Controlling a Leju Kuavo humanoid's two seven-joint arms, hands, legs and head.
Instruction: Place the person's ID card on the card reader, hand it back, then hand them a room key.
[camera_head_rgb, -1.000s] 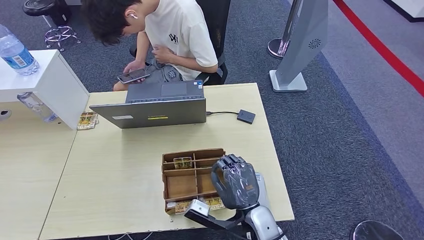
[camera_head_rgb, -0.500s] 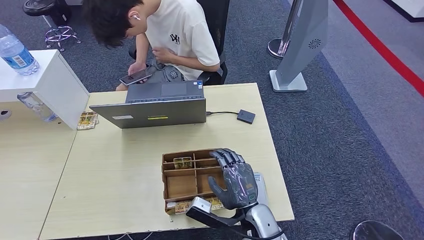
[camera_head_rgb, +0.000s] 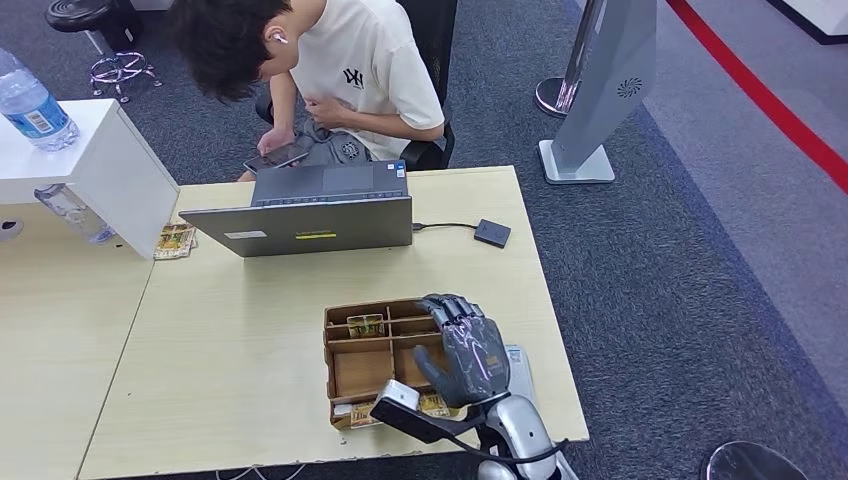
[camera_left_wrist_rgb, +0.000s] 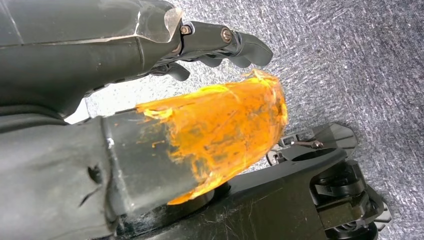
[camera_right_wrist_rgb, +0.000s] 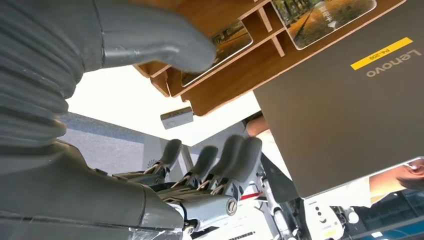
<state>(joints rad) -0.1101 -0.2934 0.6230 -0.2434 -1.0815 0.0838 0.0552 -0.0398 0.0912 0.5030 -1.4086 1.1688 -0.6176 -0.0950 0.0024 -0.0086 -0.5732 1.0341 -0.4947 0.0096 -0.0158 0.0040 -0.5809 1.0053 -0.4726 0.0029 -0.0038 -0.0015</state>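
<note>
laptop (camera_head_rgb: 312, 212) at table's (camera_head_rgb: 230, 360) far edge — card reader (camera_head_rgb: 491, 233) to its right | compartment tray (camera_head_rgb: 380, 358) at near edge

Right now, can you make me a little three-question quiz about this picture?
1. True or false: the laptop is open on the table.
2. What is the right hand over? A) the tray B) the bottle C) the card reader
3. Fill in: the person is looking down at a ____.

Key
1. True.
2. A. The open hand is over the tray's right side and holds nothing.
3. Phone.
</note>
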